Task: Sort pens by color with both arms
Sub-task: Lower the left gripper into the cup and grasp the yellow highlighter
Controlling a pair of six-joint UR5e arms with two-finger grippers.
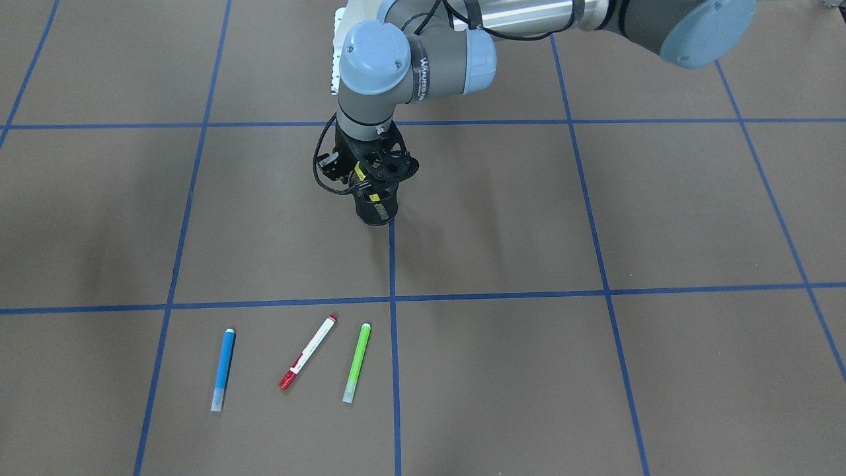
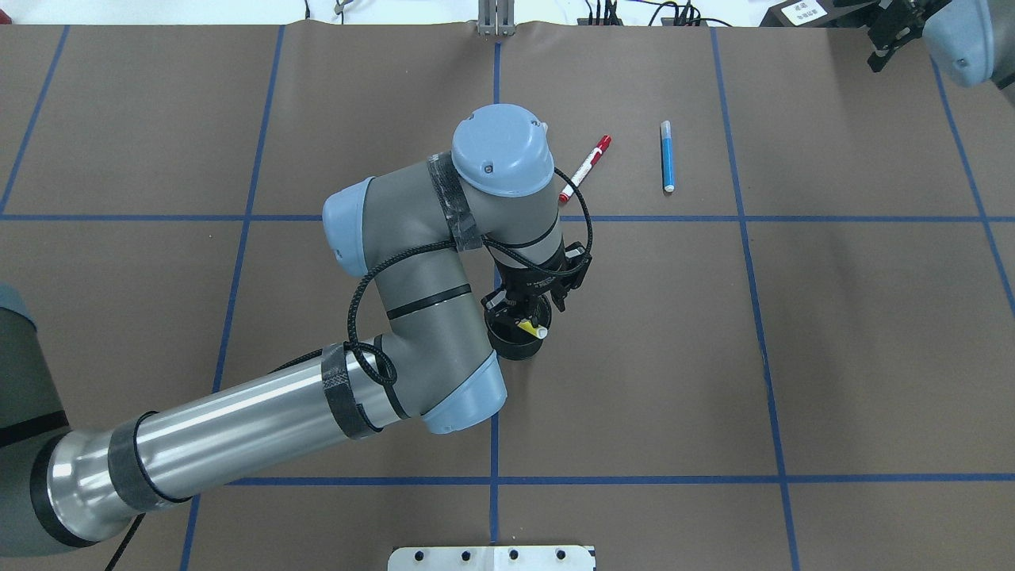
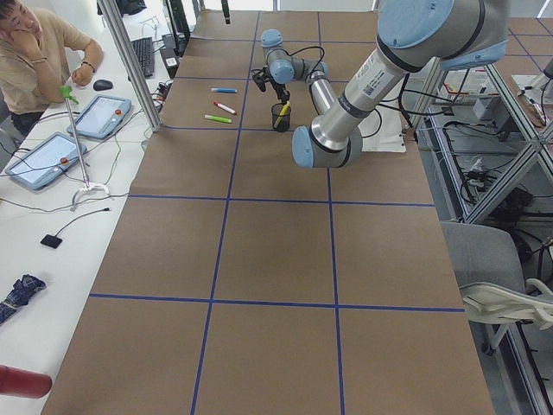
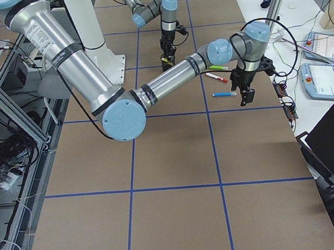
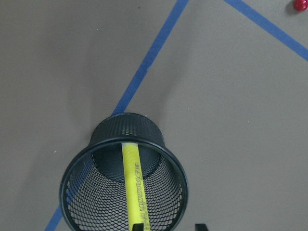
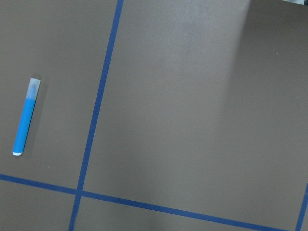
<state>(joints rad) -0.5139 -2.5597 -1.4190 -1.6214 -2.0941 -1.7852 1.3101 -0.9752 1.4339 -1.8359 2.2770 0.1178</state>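
One yellow pen (image 5: 133,187) inside mesh cup (image 5: 77,202)

Yellow pen (image 5: 133,187), black mesh cup (image 5: 86,192), blue pen (image 6: 25,118).

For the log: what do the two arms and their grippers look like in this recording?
The left arm and right arm both have grey joints with round light-blue caps and silver tubes wrapped in black tape bands. A black cable loops along the left arm to its wrist, where a dark band carries white lettering too small to read. The left gripper and right gripper are black.
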